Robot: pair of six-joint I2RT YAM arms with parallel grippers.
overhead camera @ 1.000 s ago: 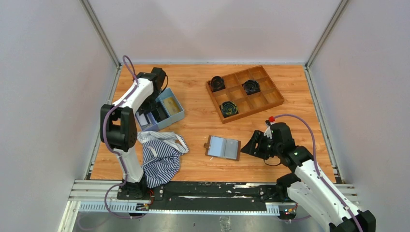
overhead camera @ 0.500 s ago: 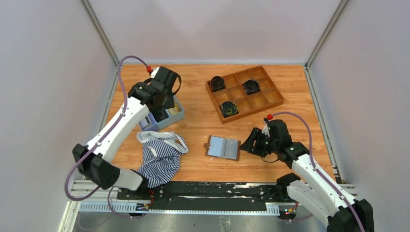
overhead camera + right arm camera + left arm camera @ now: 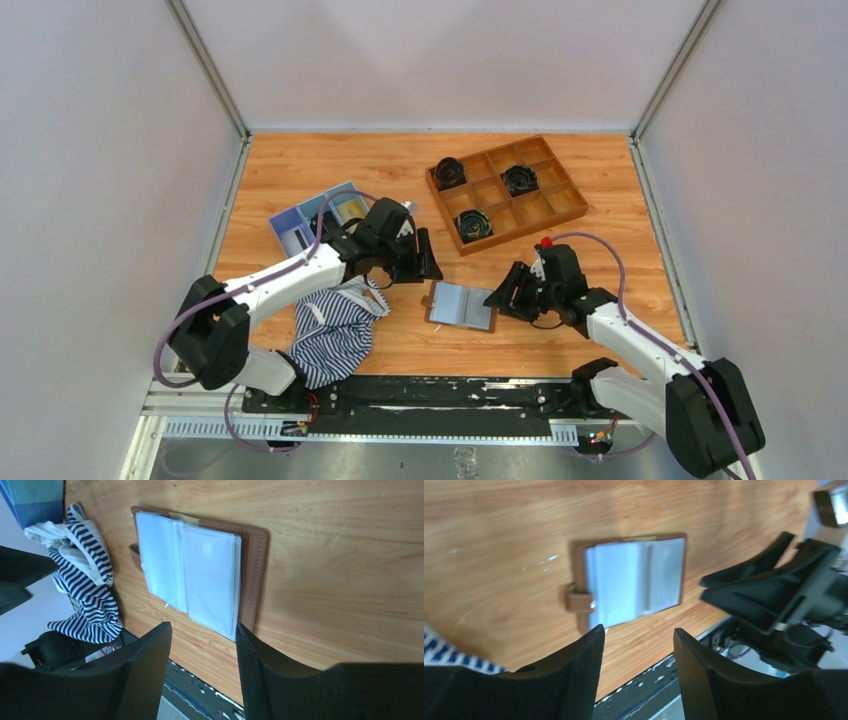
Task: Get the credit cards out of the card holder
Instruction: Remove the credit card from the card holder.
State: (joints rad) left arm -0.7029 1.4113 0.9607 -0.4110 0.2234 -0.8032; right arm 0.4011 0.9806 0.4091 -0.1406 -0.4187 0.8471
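Note:
The card holder lies open and flat on the wooden table, brown cover underneath, pale grey-blue sleeves up. It also shows in the left wrist view and the right wrist view. No loose card shows on the table. My left gripper is open and empty, hovering just left of and behind the holder; in its own view the jaws stand apart. My right gripper is open and empty, close to the holder's right edge; its own view shows the jaws apart over the holder's near corner.
A light-blue compartment tray sits at the back left. A brown wooden grid tray with three dark round items stands at the back right. A striped cloth lies at the front left, also in the right wrist view.
My left arm has swung from over the blue tray down and right to beside the card holder. My right gripper has edged left toward the holder's right edge.

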